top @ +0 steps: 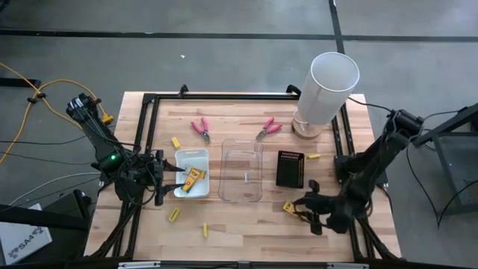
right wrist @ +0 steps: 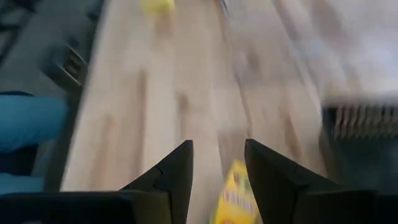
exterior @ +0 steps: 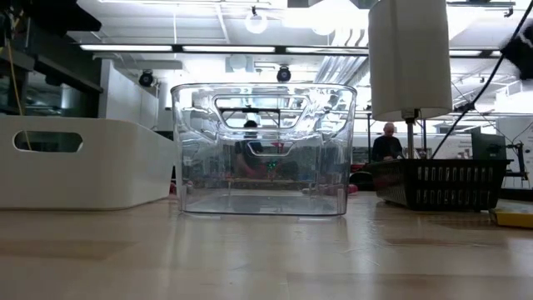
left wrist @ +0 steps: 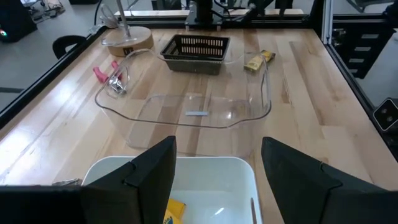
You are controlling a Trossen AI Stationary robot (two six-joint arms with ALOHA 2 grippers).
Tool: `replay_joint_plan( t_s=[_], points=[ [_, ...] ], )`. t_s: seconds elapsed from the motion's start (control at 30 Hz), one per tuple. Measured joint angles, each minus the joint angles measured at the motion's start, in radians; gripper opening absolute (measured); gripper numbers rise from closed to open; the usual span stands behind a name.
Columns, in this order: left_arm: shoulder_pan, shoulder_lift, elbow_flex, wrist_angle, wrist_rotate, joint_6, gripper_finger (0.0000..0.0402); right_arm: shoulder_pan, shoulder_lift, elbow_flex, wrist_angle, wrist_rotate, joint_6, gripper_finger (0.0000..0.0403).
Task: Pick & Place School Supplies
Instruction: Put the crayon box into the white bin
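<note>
Because the right gripper [right wrist: 217, 171] has its fingers apart above the yellow box [right wrist: 235, 200] near the black box [top: 290, 168], an off-centre descent could push it away.

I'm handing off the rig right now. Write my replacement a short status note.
Left claw: open, empty, over the white tray, which holds two yellow boxes.
Right claw: open above a yellow box on the table, not gripped.
Clear tray: empty.
Left out: two pink-handled pliers, flat black box, several yellow pieces.
</note>
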Motion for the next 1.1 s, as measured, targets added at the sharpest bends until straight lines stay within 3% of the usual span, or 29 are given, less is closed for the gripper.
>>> replay_joint_plan(
  t_s=[0.17,0.3,0.73,0.87,1.1],
  points=[
    [0.0,0.0,0.0,0.0,0.001,0.0,0.023,-0.013,0.073,0.001,-0.104,-0.159,0.267,0.0136],
    [0.0,0.0,0.0,0.0,0.001,0.0,0.023,-0.035,0.102,0.001,-0.108,-0.304,0.333,0.0136],
    [0.0,0.0,0.0,0.0,0.001,0.0,0.023,-0.064,0.103,0.001,-0.099,-0.392,0.283,0.0136],
    [0.0,0.0,0.0,0.0,0.003,0.0,0.023,-0.088,0.103,0.001,-0.099,-0.356,0.261,0.0138],
    [0.0,0.0,0.0,0.0,0.015,0.0,0.023,-0.128,0.103,0.001,-0.101,-0.365,0.224,0.0178]
  ],
)
